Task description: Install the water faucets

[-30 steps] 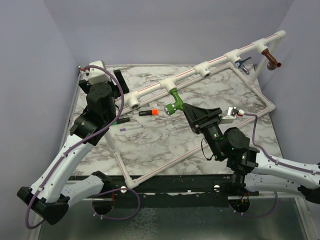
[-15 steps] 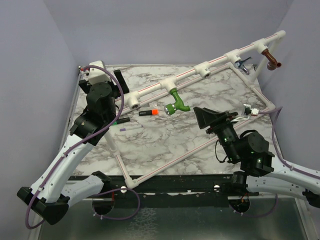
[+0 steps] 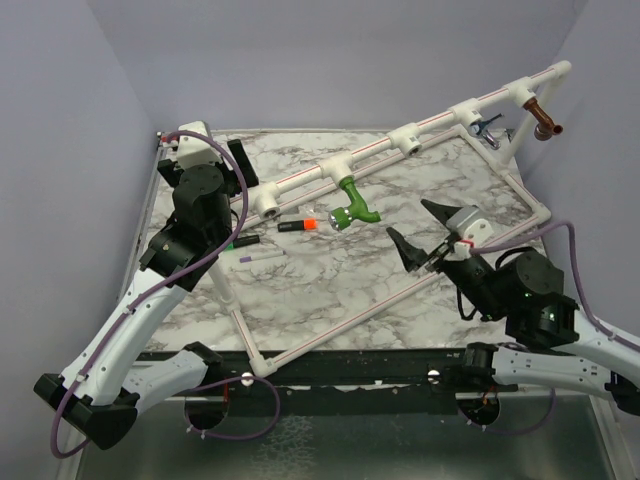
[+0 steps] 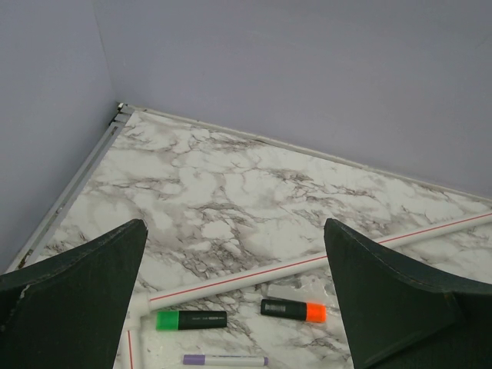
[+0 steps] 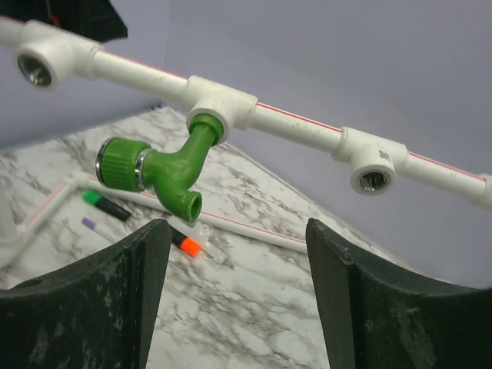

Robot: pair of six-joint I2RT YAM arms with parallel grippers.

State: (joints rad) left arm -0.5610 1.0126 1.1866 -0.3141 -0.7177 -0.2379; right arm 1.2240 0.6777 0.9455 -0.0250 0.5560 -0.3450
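Note:
The green faucet (image 3: 352, 206) hangs by its stem from a white tee (image 3: 335, 172) on the raised pipe rail, with its spout pointing down. In the right wrist view the green faucet (image 5: 160, 165) is ahead and to the left. My right gripper (image 3: 420, 231) is open and empty, a short way right of the faucet; the right wrist view (image 5: 238, 231) shows it above bare marble. The chrome faucet (image 3: 487, 125) and the copper faucet (image 3: 546, 122) sit in tees at the rail's far right end. My left gripper (image 4: 234, 231) is open and empty at the far left (image 3: 240, 163).
Two empty tees (image 3: 270, 205) (image 3: 408, 140) sit on the rail. An orange-capped marker (image 3: 297, 225), a green-capped marker (image 3: 240, 241) and a purple pen (image 3: 262, 257) lie on the marble under the rail. A white pipe frame (image 3: 400, 295) rings the tabletop.
My right gripper has drawn back from the green faucet, to the right and slightly up, and has turned. The faucet stays on its tee. The left arm has not moved.

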